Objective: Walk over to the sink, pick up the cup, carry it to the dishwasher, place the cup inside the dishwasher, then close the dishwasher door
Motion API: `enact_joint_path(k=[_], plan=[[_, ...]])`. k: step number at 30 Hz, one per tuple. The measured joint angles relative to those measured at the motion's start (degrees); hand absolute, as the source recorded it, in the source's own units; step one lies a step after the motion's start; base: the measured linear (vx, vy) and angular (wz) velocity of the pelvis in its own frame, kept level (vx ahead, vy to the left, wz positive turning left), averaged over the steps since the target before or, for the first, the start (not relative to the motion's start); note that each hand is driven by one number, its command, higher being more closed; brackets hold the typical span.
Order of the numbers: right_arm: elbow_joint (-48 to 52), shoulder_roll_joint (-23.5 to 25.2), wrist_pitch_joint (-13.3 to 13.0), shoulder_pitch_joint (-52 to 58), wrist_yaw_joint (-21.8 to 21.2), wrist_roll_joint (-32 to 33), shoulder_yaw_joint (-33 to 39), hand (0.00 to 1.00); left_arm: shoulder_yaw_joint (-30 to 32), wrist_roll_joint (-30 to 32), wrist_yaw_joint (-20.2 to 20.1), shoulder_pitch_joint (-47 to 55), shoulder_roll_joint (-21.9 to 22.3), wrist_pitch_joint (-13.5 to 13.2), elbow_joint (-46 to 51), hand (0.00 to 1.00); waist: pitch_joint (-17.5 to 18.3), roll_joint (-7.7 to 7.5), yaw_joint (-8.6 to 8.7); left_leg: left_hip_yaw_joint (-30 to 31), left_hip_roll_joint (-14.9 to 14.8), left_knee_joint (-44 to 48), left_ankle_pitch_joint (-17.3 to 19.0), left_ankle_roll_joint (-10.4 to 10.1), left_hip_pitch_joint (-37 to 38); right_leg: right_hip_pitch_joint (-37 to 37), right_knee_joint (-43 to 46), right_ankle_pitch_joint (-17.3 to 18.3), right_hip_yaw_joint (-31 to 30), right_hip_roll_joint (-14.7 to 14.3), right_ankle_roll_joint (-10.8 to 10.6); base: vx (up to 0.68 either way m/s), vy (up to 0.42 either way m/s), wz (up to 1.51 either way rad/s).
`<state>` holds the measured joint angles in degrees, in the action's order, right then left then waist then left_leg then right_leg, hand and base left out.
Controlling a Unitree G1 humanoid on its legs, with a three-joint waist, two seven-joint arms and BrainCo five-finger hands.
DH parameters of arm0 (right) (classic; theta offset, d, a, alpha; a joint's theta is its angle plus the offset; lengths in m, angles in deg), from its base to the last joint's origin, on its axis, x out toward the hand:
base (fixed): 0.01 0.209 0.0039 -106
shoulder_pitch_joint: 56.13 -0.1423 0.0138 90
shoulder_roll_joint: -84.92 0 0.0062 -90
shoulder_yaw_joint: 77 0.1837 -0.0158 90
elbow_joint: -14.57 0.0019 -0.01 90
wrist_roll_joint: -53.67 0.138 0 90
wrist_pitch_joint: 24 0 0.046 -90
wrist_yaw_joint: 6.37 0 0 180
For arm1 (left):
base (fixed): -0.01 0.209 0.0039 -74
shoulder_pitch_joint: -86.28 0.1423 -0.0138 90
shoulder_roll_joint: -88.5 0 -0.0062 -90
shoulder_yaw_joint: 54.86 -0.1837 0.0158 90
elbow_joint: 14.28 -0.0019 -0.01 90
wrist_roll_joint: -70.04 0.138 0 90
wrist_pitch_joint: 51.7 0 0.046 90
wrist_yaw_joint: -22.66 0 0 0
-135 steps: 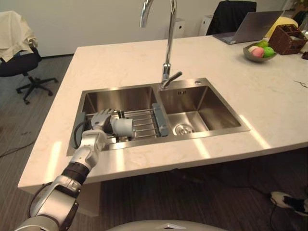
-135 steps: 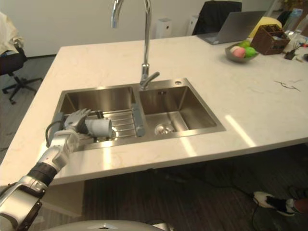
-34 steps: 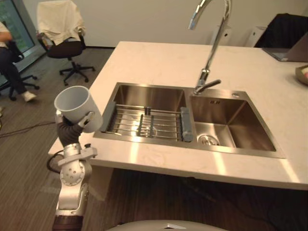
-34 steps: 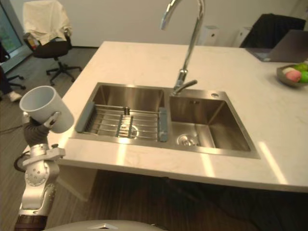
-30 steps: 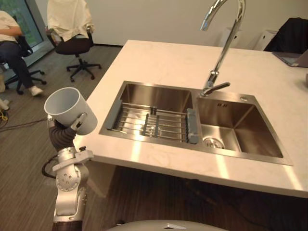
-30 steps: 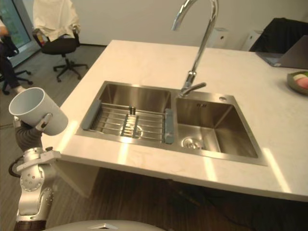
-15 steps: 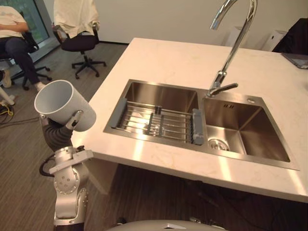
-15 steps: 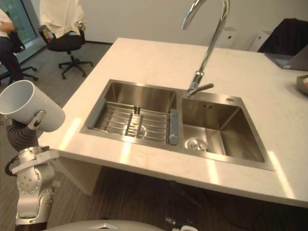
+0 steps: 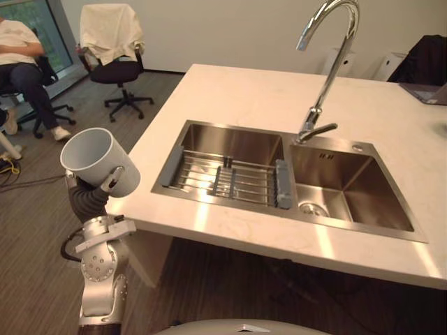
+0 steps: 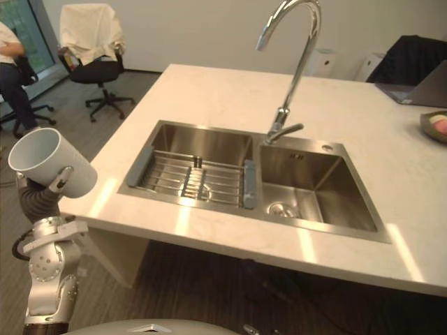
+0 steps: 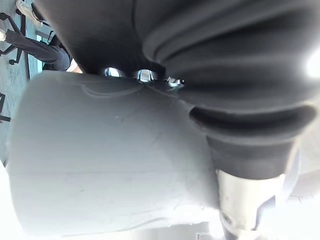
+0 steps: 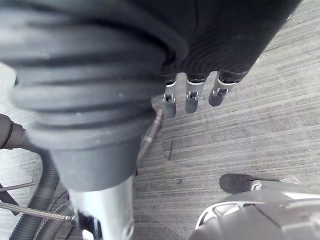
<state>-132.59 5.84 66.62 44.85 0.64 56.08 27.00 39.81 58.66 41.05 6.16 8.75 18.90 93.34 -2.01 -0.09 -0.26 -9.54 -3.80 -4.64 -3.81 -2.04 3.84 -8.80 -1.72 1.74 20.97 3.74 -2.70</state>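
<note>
The white cup [image 9: 98, 159] is held up in the air off the left end of the counter, tilted with its mouth toward the upper left. My left hand [image 9: 85, 198] is under it, shut on the cup, with a silvery fingertip [image 9: 116, 174] pressed on its side. In the left wrist view the cup [image 11: 100, 165] lies right against the dark cover. The double steel sink [image 9: 209, 134] with a wire rack [image 9: 223, 179] and a tall faucet [image 9: 328, 63] lies to the cup's right. My right hand [image 12: 192, 97] hangs over the floor with straight fingers, holding nothing.
The pale stone counter [image 9: 244, 91] has its left edge close beside the raised cup. Office chairs [image 9: 112, 56] and a seated person [image 9: 24, 63] are at the far left over grey floor. A laptop [image 10: 426, 87] and a fruit bowl [image 10: 436, 125] sit at the far right.
Since the earliest frames the cup has come out of the sink rack, up and off to the counter's left. Over the last second the view has swung; the hold on the cup is unchanged.
</note>
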Motion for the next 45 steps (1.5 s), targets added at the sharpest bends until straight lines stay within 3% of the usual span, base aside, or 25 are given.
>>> enact_joint_path(k=[4, 7, 8, 9, 10, 12, 14, 15, 16, 17, 18, 19, 20, 21, 26, 27, 29, 30, 31, 32, 35, 37, 41, 44, 45], plan=[[0.2, -0.5, 1.7, -2.7, -1.7, 0.0, -1.2, 0.0, 0.0, 3.3, -1.5, 2.1, 0.2, 1.0, 3.7, 1.0, -2.8, -0.3, -0.92, 5.4, 0.4, 12.1, 1.8, 0.0, -8.0, 0.8, 3.6, 0.8, 3.6, 0.3, 0.4, 0.03, 0.0, 0.66], [1.7, -2.9, 2.1, -5.1, -1.7, 1.0, -3.9, 0.0, 0.5, 3.8, -1.2, 4.7, 0.6, 0.8, 6.7, 1.0, -7.0, 2.96, -3.17, 8.3, -0.3, 13.3, 1.0, -0.5, -11.0, 2.0, 5.6, 2.8, 7.7, -0.5, 1.6, -0.17, -0.024, 0.88], [2.3, -3.7, 2.0, -5.6, -1.7, 1.2, -4.3, 0.0, 1.0, 3.9, -1.1, 5.6, 1.0, 0.7, 6.7, 1.0, -7.5, 4.22, -3.93, 8.9, -0.2, 12.3, 0.1, -1.9, -11.9, 3.0, 6.8, 3.2, 8.5, -1.0, 2.0, -0.27, -0.045, 0.82], [2.1, -3.8, 1.7, -6.6, -2.1, 0.2, -3.8, 0.0, 2.0, 4.0, -0.8, 7.3, 1.7, 0.7, 6.8, 1.0, -7.5, 3.96, -4.2, 5.6, -0.5, 7.9, 2.6, -1.1, -12.4, 4.5, 6.8, 3.1, 11.4, 0.0, 2.7, -0.24, -0.013, 1.15], [2.0, -3.1, 1.7, -7.6, -2.2, -0.3, -2.8, 0.0, 1.9, 3.8, -1.2, 7.4, 1.9, 0.5, 7.0, 1.0, -8.8, 2.32, -4.18, -4.6, -1.8, 17.4, 6.3, 5.2, -15.4, 5.7, 7.1, 2.7, 15.6, 3.2, 3.3, -0.2, 0.018, 1.3], [2.5, -3.5, 1.9, -7.5, -2.1, 0.1, -2.4, 0.0, 1.9, 3.7, -2.5, 7.8, 2.0, -0.3, 6.9, 1.0, -9.0, 2.28, -4.32, -17.6, -6.3, 36.2, 10.3, 9.1, -16.0, 6.5, 10.2, 2.8, 20.0, 7.0, 3.3, -0.15, 0.012, 1.29], [4.5, -4.4, 1.9, -6.1, -1.5, 0.8, -2.3, 0.0, 1.4, 3.7, -4.1, 8.0, 2.7, -2.2, 7.0, 1.0, -7.9, 4.0, -3.84, -22.6, -11.8, 45.1, 11.2, 8.5, -12.1, 6.8, 12.6, 3.4, 24.2, 8.9, 3.6, -0.06, 0.057, 1.27], [5.8, -4.9, 1.9, -5.2, -1.4, 1.7, -2.1, 0.0, 0.7, 3.8, -5.1, 8.0, 2.8, -3.1, 7.1, 1.0, -6.8, 5.84, -2.98, -23.7, -15.4, 45.3, 6.4, 8.8, -9.2, 7.4, 16.0, 4.7, 27.1, 10.4, 3.2, -0.04, 0.123, 1.66], [7.1, -5.8, 2.0, -5.1, -1.5, 1.7, -1.9, 0.0, -0.3, 3.7, -5.3, 7.0, 2.9, -3.5, 6.8, 1.0, -6.3, 6.7, -1.92, -25.2, -14.0, 43.9, 5.5, 8.5, -10.0, 8.7, 20.0, 6.1, 28.3, 12.7, 2.7, -0.16, 0.154, 2.03], [6.4, -5.3, 2.3, -5.1, -1.7, 1.6, -1.9, 0.0, -0.3, 3.4, -5.3, 5.7, 3.6, -4.3, 6.6, 1.0, -5.9, 4.84, -1.26, -26.2, -9.4, 34.5, 4.5, 10.5, -9.3, 11.4, 17.7, 7.2, 27.7, 12.8, 2.5, -0.13, 0.062, 1.51], [6.5, -4.9, 2.4, -5.3, -1.9, 1.6, -2.0, 0.0, 0.0, 3.1, -5.3, 5.7, 3.6, -4.5, 6.7, 1.0, -5.9, 3.82, -1.43, -26.3, -8.3, 32.2, 5.9, 10.0, -8.4, 11.7, 14.8, 6.2, 27.2, 12.6, 3.4, -0.27, 0.036, 1.46], [7.0, -3.3, 2.3, -5.3, -2.0, 0.7, -2.2, 0.0, 0.0, 2.5, -5.1, 5.0, 3.7, -5.4, 6.4, 1.0, -5.7, 3.81, -1.15, -29.1, -9.7, 32.4, 8.7, 10.1, -6.7, 10.6, 10.2, 0.5, 28.9, 10.3, 5.2, -0.21, -0.02, 0.96], [6.8, -3.6, 3.6, -6.4, -2.0, -0.7, -2.5, 0.0, -0.6, 2.5, -4.9, 4.9, 4.2, -5.8, 6.5, 1.0, -5.3, 4.56, -1.41, -29.7, -9.3, 26.4, 7.7, 4.3, -3.1, 11.0, 11.5, 0.5, 30.5, 10.4, 5.8, -0.26, 0.05, 1.01], [6.8, -3.7, 4.1, -6.9, -1.9, -0.7, -2.6, 0.0, -1.2, 2.6, -4.6, 5.1, 4.5, -5.9, 6.4, 1.0, -5.4, 4.46, -1.34, -29.5, -7.8, 22.9, 7.5, 2.8, -2.0, 11.0, 11.9, 0.4, 31.3, 10.7, 5.9, -0.19, 0.143, 0.65], [7.0, -3.4, 6.6, -7.1, -2.8, -4.6, -4.8, 0.0, -3.7, 3.8, -0.9, 6.1, 4.7, -5.9, 6.5, 1.0, -5.1, 4.14, -0.91, -29.3, -2.5, 9.1, 8.7, 0.9, 1.4, 10.6, 14.8, -1.3, 36.5, 14.1, 5.0, -0.18, 0.247, 0.53], [6.9, -3.1, 7.2, -6.7, -2.8, -4.6, -4.7, 0.0, -3.7, 3.6, -1.0, 5.7, 4.6, -5.9, 6.5, 1.0, -5.4, 3.45, -0.97, -28.0, -0.8, 7.3, 8.0, 0.0, 1.5, 10.1, 14.9, -2.6, 37.5, 15.3, 4.9, -0.18, 0.249, 0.59], [7.0, -3.1, 7.2, -6.0, -3.1, -4.6, -4.6, 0.0, -3.8, 3.1, -0.9, 6.0, 4.6, -5.9, 6.4, 1.0, -5.5, 2.93, -1.25, -26.4, 1.2, 5.9, 7.4, 1.0, 1.8, 9.0, 13.2, -6.2, 37.5, 16.1, 4.9, -0.18, 0.228, 0.52], [7.5, -3.2, 7.1, -5.3, -3.3, -4.4, -4.5, 0.0, -4.4, 3.0, -0.9, 6.2, 4.6, -5.9, 6.3, 1.0, -5.5, 2.98, -1.21, -24.7, 2.3, 5.0, 7.1, 1.7, 1.7, 8.6, 13.0, -8.6, 33.4, 16.2, 4.9, -0.23, 0.262, 0.76], [9.2, -3.1, 7.0, -4.1, -3.4, -4.1, -4.4, 0.0, -5.4, 3.0, -1.2, 6.0, 4.1, -5.9, 6.3, 1.0, -5.3, 2.97, -0.93, -21.7, 3.0, 5.0, 6.9, 2.7, 1.0, 8.9, 13.6, -9.9, 24.4, 16.2, 4.6, -0.2, 0.242, 1.01], [9.8, -2.9, 6.8, -3.5, -3.6, -3.9, -4.4, 0.0, -6.1, 2.8, -1.6, 5.7, 3.6, -5.9, 6.1, 1.0, -5.2, 2.87, -0.3, -19.7, 3.3, 5.0, 6.7, 3.3, 0.6, 9.0, 14.1, -9.4, 19.4, 15.7, 4.2, -0.13, 0.172, 1.63], [11.2, -2.2, 5.8, 0.0, -3.7, -1.8, -4.3, 0.0, -10.5, 0.2, -6.1, 3.1, 2.3, -6.7, 0.1, 1.0, -5.7, 2.51, 0.81, -8.4, 4.8, 5.4, 5.1, 4.9, -1.8, 8.8, 16.3, 3.4, -6.3, 6.6, -0.3, -0.08, 0.048, 1.82], [10.1, -1.6, 5.0, 0.7, -2.6, 1.0, -4.2, 0.0, -11.6, -0.9, -7.6, 2.7, 2.3, -6.7, -2.1, 1.0, -5.4, 1.66, 0.89, -6.0, 6.3, 5.2, 5.0, 5.0, -1.6, 8.8, 16.0, 5.8, -12.3, 3.8, -1.3, -0.06, 0.001, 0.98], [4.1, -1.1, -3.4, 1.4, -2.8, 1.9, -2.3, 0.0, -16.4, -1.0, -8.4, 0.7, 1.1, -6.8, -5.8, 1.0, -4.0, 1.12, 2.2, -2.9, 9.3, 2.9, 3.6, 5.7, 0.7, 7.3, 11.1, 3.6, -20.5, 0.1, -0.6, -0.05, -0.02, 0.62], [1.9, -1.2, -9.1, 2.9, -3.4, 1.7, -1.6, 0.0, -18.5, -0.9, -7.3, -1.1, 0.9, -6.7, -5.8, 1.0, -2.5, 2.23, 2.9, -2.8, 9.3, -0.3, 1.8, 5.6, 2.5, 6.2, 9.5, 2.9, -19.6, -0.1, -0.9, 0.03, -0.03, 0.29], [1.8, -1.2, -9.2, 2.9, -3.4, 1.7, -1.6, 0.0, -18.5, -0.9, -7.2, -1.3, 0.8, -6.7, -5.9, 1.0, -2.5, 2.21, 2.89, -2.7, 9.3, -0.3, 1.7, 5.8, 2.6, 6.0, 9.5, 2.7, -19.4, -0.1, -1.0, 0.05, -0.061, 0.15]])
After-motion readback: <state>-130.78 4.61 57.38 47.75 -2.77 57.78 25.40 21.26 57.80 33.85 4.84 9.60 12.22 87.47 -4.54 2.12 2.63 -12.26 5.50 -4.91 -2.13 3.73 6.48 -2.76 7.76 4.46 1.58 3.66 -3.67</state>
